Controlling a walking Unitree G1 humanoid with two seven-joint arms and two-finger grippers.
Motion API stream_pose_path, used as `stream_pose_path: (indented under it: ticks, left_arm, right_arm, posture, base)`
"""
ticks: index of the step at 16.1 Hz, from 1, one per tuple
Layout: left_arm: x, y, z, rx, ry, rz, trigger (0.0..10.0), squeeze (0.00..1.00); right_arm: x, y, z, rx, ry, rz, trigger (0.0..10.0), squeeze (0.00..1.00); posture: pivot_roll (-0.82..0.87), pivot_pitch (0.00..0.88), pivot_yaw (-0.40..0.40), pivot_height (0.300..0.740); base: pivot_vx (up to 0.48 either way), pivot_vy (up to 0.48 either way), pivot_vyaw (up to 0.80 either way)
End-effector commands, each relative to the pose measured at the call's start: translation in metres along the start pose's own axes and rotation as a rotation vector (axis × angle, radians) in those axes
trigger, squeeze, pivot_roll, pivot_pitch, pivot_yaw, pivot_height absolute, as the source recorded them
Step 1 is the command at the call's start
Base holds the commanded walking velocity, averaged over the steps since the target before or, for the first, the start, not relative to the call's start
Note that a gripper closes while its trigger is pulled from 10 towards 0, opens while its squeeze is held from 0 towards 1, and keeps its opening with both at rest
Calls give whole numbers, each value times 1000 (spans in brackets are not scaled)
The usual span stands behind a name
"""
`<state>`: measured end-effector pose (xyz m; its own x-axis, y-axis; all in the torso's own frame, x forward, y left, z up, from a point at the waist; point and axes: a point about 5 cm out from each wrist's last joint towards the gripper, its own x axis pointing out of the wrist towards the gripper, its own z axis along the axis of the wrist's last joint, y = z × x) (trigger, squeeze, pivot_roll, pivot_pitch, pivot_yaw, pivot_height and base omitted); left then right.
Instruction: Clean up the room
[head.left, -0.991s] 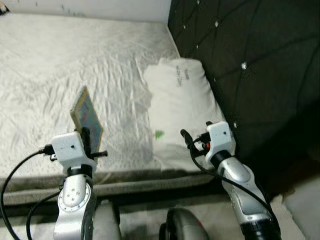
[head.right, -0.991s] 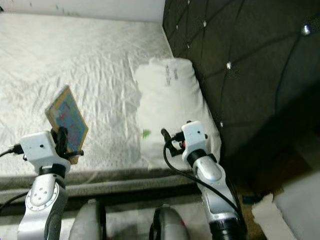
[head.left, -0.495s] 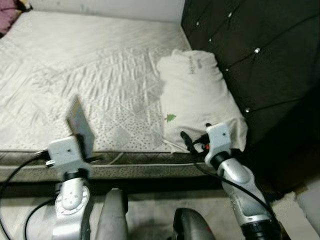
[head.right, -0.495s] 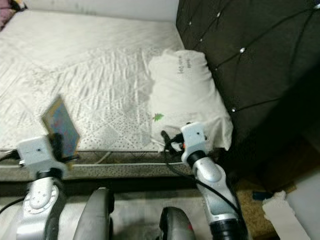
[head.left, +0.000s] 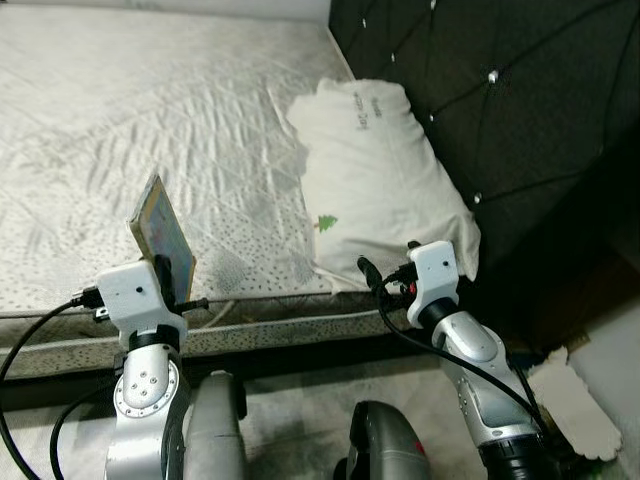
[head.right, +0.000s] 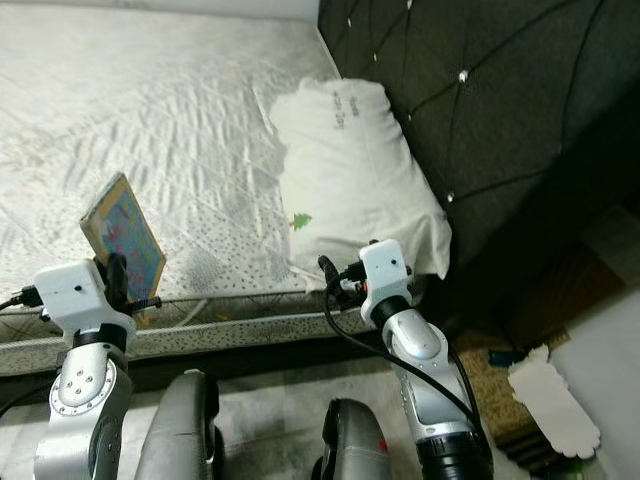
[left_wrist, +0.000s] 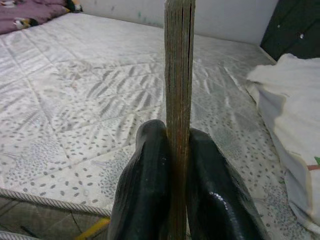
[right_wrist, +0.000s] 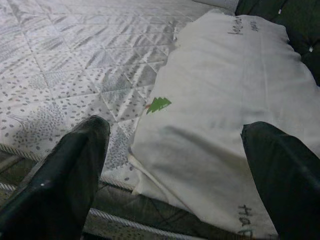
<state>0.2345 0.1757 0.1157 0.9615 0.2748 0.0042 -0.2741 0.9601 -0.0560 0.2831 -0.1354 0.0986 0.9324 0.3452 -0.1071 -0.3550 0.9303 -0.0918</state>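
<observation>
Robot standing at the edge of a bed (head.left: 150, 120), both arms raised over the mattress border. The left end effector (left_wrist: 172, 165) is clamped on the lower part of a thin book (head.left: 165, 240), held upright with its colourful cover turned toward the pillow (head.left: 375, 190); in the left wrist view the two black fingers (left_wrist: 145, 180) press flat on either side of the book's edge. The book is thus off the mattress, above its near edge and well apart from the pillow. The right end effector (right_wrist: 175, 165) hovers with its fingers spread wide and nothing between them, just over the near corner of the pillow, which lies against the dark padded headboard (head.left: 500, 90). A white scrap (head.right: 555, 410) lies on the floor beside the headboard.

The step in hand appears to be carrying the book away for tidying. Done well, it calls for a constant squeeze, since the grip sits low and the tall book could pivot; keeping it vertical and turning the body slowly should limit swing. The free arm is best kept clear of the pillow.
</observation>
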Motion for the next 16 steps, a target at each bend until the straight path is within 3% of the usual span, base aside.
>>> stream_pose_path:
  ticks: [1,10,16]
  left_arm:
    - [0,-2,6,-6,-28,-3,10000,0]
    - [2,-6,12,-24,-64,-53,10000,0]
    - [3,-8,13,-34,-76,-75,10000,0]
  right_arm:
    - [-1,-2,-1,2,3,-1,10000,0]
    - [-1,-1,0,6,2,-1,10000,0]
    - [-1,0,0,10,0,0,10000,0]
  posture:
    - [25,73,-98,567]
    - [21,77,-95,557]
    - [22,75,-93,557]
  base:
    - [0,0,0]
    - [0,0,0]
    - [403,0,0]
